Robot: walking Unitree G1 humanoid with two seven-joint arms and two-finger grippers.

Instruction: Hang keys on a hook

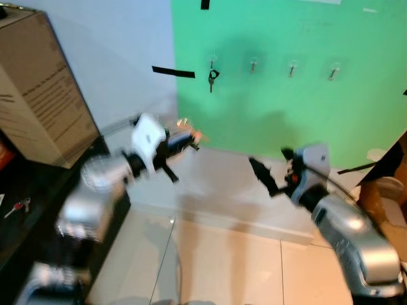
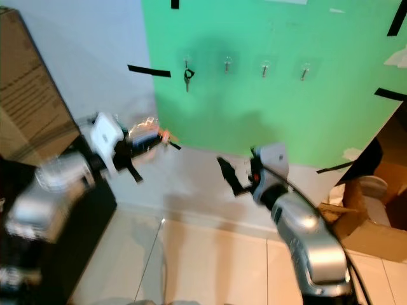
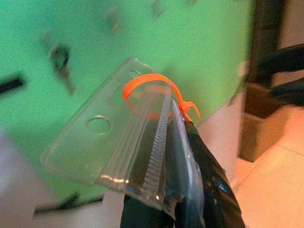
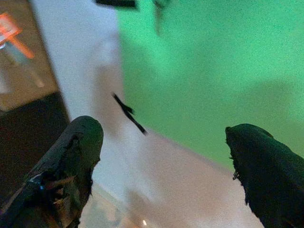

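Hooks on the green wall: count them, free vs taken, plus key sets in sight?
Free hooks: 3
Taken hooks: 1, with dark keys hanging from it
Key sets off the hooks: 2, a clear tag with an orange tie clamped in the left gripper, and keys on the black shelf
Total: 4 hooks, 3 key sets

You get even, fairly bright indoor light, with soft shadows on the green wall [image 1: 286, 95]. Motion blur smears your left arm [image 1: 95, 184], and both wrist views look soft.
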